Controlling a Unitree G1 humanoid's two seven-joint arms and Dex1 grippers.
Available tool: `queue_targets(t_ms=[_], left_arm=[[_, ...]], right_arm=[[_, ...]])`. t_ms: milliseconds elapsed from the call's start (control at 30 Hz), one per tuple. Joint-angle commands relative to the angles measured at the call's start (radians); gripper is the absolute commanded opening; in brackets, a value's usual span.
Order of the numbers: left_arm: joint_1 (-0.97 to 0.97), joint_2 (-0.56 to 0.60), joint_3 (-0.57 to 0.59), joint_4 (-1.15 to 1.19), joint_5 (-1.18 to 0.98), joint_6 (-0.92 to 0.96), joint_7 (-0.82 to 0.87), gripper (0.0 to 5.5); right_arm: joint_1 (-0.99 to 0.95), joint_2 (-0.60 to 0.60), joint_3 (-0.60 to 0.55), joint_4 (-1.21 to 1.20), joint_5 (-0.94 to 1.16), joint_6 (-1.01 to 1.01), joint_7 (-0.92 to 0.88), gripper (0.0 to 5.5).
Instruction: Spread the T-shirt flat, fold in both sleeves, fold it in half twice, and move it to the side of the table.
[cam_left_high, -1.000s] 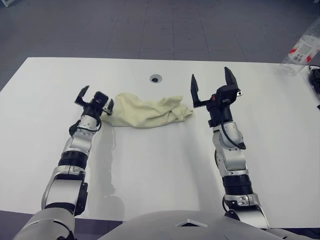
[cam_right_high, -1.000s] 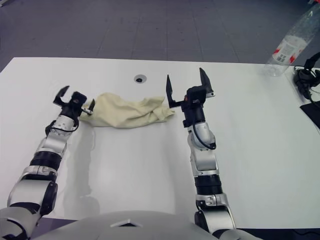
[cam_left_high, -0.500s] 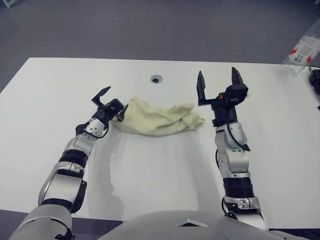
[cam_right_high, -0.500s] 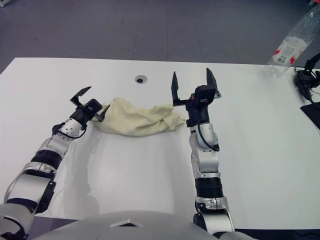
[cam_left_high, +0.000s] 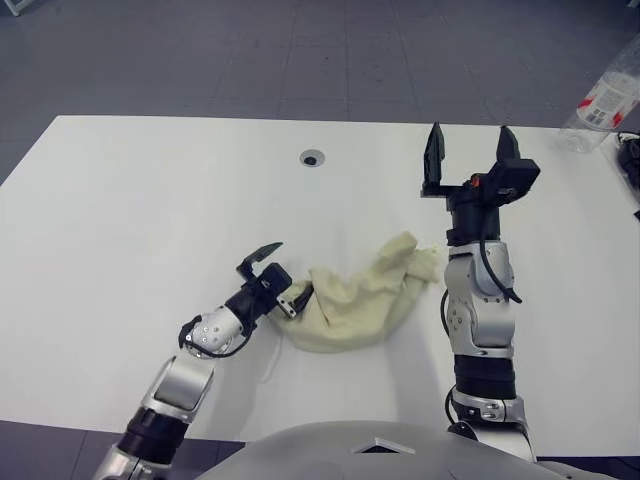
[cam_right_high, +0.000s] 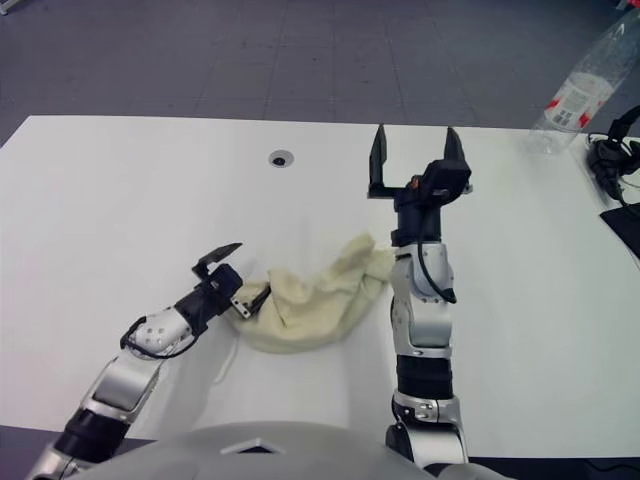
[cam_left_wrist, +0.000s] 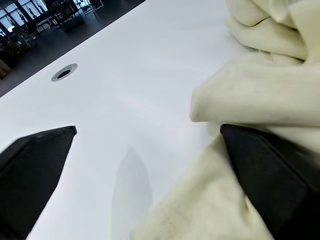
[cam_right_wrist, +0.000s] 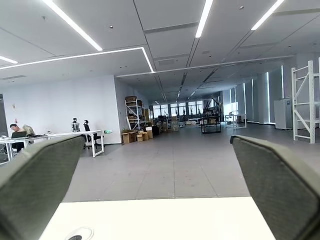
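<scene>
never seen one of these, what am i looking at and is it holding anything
This is a humanoid robot with two arms, each ending in a two-finger gripper. Two pictures come from cameras in its head, looking down over a white table; the other two come from its wrists. A crumpled pale yellow T-shirt lies on the table between the arms. The left gripper is low and open, one finger against the shirt, nothing clamped. The right gripper is open too, raised and pointing up, so its wrist camera looks out into the room.
</scene>
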Motion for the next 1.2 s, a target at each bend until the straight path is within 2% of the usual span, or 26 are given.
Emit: queue_targets(t_ms=[33, 400, 533, 667, 800, 1067, 1200], left_arm=[[0.114, 0.02, -0.052, -0.014, 0.049, 0.106, -0.018, 5.36], [0.162, 0.036, -0.108, -0.085, 0.089, 0.044, -0.028, 5.36], [0.132, 0.023, -0.088, -0.084, 0.092, 0.007, -0.01, 5.36], [0.098, 0.03, -0.025, -0.134, 0.023, -0.003, -0.045, 5.36], [0.027, 0.053, 0.095, -0.175, -0.083, 0.011, -0.105, 5.36], [-0.23, 0.137, 0.336, -0.149, -0.347, 0.052, -0.265, 5.36], [-0.36, 0.159, 0.323, -0.026, -0.435, 0.056, -0.416, 5.36]], right_arm=[[-0.002, 0.008, -0.001, -0.022, 0.01, 0.021, -0.007, 5.36], [0.0, 0.009, -0.013, -0.026, 0.007, 0.022, -0.014, 5.36], [-0.005, 0.008, -0.015, -0.019, 0.004, 0.017, -0.014, 5.36], [-0.012, 0.008, -0.017, -0.007, 0.003, 0.012, -0.012, 5.36], [-0.017, 0.009, -0.017, -0.005, 0.001, 0.011, -0.013, 5.36], [-0.024, 0.007, -0.022, -0.005, 0.005, 0.013, -0.014, 5.36], [-0.023, 0.005, -0.025, -0.01, 0.007, 0.018, -0.013, 5.36]])
